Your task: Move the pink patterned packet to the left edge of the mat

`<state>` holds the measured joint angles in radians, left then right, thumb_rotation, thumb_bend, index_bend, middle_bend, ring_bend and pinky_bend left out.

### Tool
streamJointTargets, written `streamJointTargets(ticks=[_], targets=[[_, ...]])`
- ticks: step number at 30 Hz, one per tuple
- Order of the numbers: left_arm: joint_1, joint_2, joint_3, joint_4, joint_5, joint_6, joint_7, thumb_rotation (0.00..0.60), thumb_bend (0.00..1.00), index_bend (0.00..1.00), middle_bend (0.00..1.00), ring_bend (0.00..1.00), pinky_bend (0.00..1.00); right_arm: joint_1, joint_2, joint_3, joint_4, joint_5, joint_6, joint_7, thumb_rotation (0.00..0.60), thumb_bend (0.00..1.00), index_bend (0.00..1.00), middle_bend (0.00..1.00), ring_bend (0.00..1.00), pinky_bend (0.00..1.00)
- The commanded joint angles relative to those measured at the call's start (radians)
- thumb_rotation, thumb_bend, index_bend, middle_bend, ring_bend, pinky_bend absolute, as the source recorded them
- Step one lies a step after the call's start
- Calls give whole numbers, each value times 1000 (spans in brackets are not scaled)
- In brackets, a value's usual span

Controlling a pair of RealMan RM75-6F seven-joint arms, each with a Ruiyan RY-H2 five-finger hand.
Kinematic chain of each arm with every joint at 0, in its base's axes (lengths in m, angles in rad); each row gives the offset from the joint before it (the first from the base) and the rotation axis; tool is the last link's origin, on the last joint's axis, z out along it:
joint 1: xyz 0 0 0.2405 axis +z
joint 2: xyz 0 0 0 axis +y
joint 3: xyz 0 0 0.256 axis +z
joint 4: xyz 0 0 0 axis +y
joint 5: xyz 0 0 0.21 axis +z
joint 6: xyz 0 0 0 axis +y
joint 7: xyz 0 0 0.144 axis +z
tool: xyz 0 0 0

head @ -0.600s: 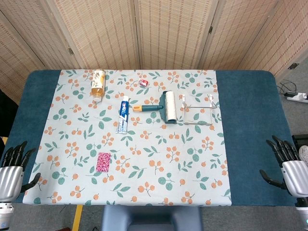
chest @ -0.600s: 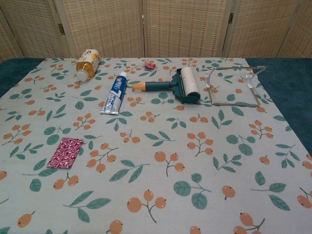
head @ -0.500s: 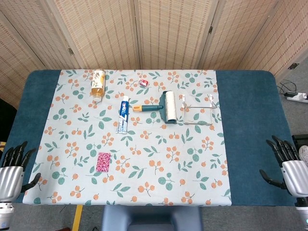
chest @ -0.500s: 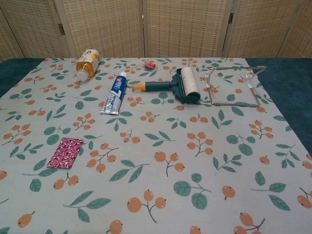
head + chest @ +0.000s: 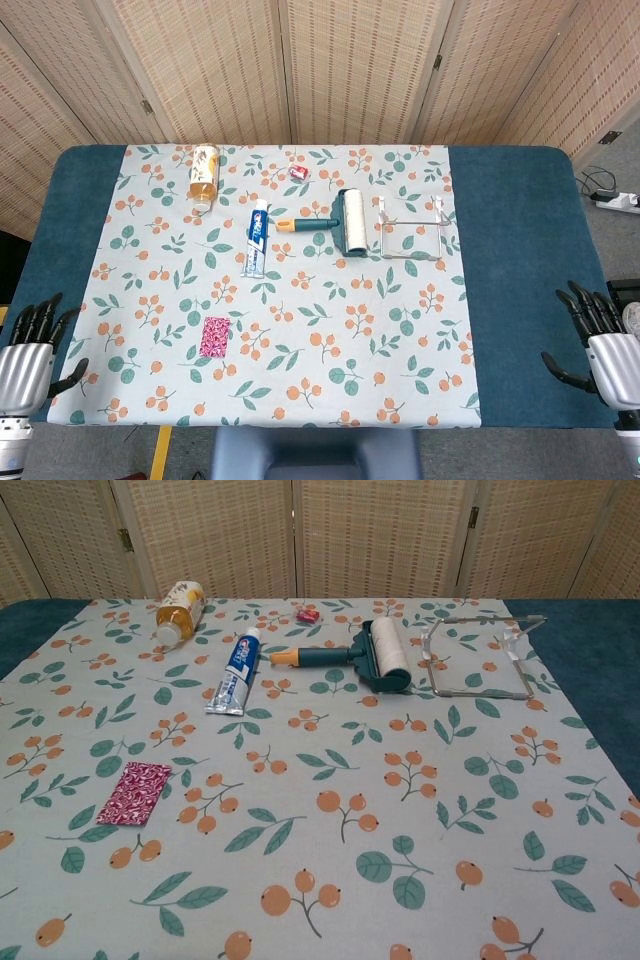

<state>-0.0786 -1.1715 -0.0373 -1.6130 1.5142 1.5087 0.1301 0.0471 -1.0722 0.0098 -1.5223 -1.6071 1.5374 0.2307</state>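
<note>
The pink patterned packet (image 5: 214, 336) (image 5: 134, 792) lies flat on the floral mat (image 5: 330, 390) (image 5: 420, 900), in its front left part. My left hand (image 5: 28, 357) hangs at the table's front left corner, left of the mat, fingers spread and holding nothing. At the front right corner my right hand (image 5: 603, 350) is likewise spread and empty. Neither hand shows in the chest view. Both are far from the packet.
Toward the back of the mat lie a bottle of amber liquid (image 5: 203, 172), a toothpaste tube (image 5: 257, 238), a small red sweet (image 5: 298, 172), a teal lint roller (image 5: 340, 222) and a wire rack (image 5: 412, 230). Blue cloth (image 5: 70, 220) borders the mat on both sides.
My left hand has shifted slightly to the right in the head view. The packet and the other objects have not moved.
</note>
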Motion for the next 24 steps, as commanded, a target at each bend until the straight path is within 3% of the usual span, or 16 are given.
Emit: streamJointTargets(ticks=[1, 8, 12, 24], targets=[[-6, -1, 3, 3, 4, -10, -7, 600, 342, 171, 0, 0, 0, 1, -1, 0, -1, 1, -2, -2, 535, 335, 0, 4, 0, 0], [-34, -1, 2, 7, 39, -28, -17, 600, 343, 174, 0, 0, 0, 1, 1, 2, -5, 3, -3, -8, 535, 337, 0, 4, 0, 0], [-85, 9, 9, 15, 76, -94, -32, 600, 393, 187, 0, 0, 0, 3, 2, 2, -7, 3, -7, -11, 536, 336, 0, 4, 0, 0], [-283, -11, 18, 32, 137, -356, -68, 600, 752, 263, 0, 0, 0, 2, 2, 2, -8, 9, -10, -12, 536, 336, 0, 4, 0, 0]])
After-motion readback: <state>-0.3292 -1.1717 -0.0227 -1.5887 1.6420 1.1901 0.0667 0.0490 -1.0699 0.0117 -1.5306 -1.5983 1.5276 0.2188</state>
